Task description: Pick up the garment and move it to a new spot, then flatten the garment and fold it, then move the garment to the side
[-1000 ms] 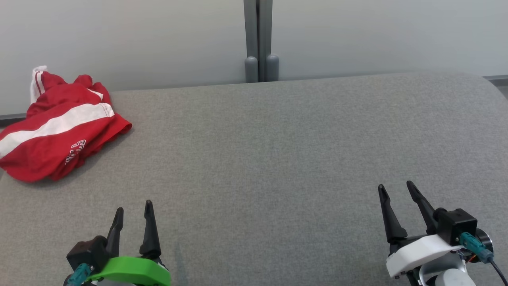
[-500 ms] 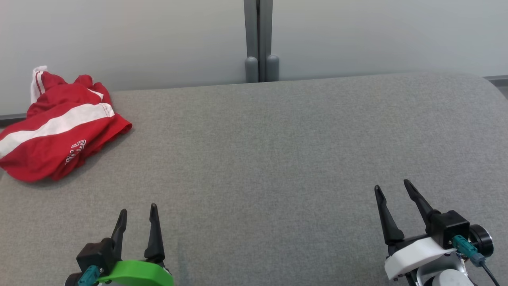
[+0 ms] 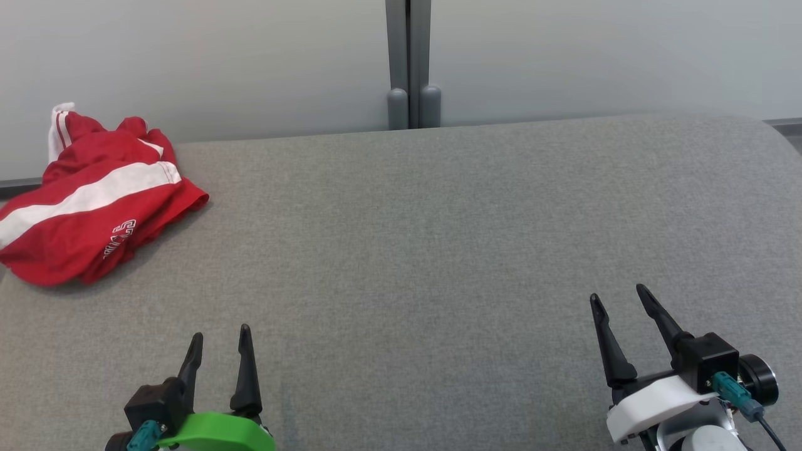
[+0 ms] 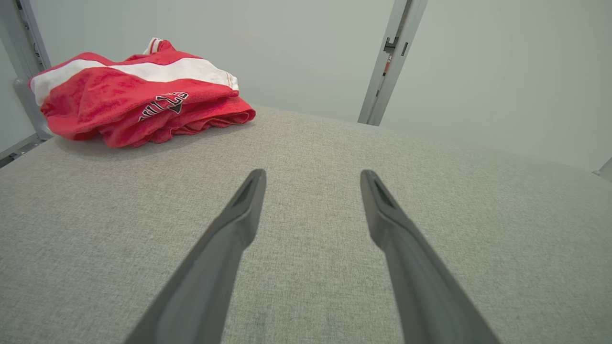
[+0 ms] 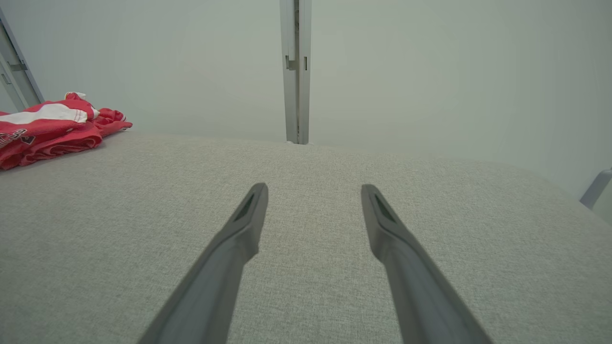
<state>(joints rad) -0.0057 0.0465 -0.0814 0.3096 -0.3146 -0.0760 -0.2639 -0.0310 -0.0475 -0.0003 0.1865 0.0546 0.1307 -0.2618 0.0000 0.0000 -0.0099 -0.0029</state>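
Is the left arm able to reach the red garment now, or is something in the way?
Probably yes. The red garment lies bunched at the far left corner; bare grey cushion lies between it and the open left tool.

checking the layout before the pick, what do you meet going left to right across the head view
red garment → left gripper, jaws open → grey post at the back → right gripper, jaws open
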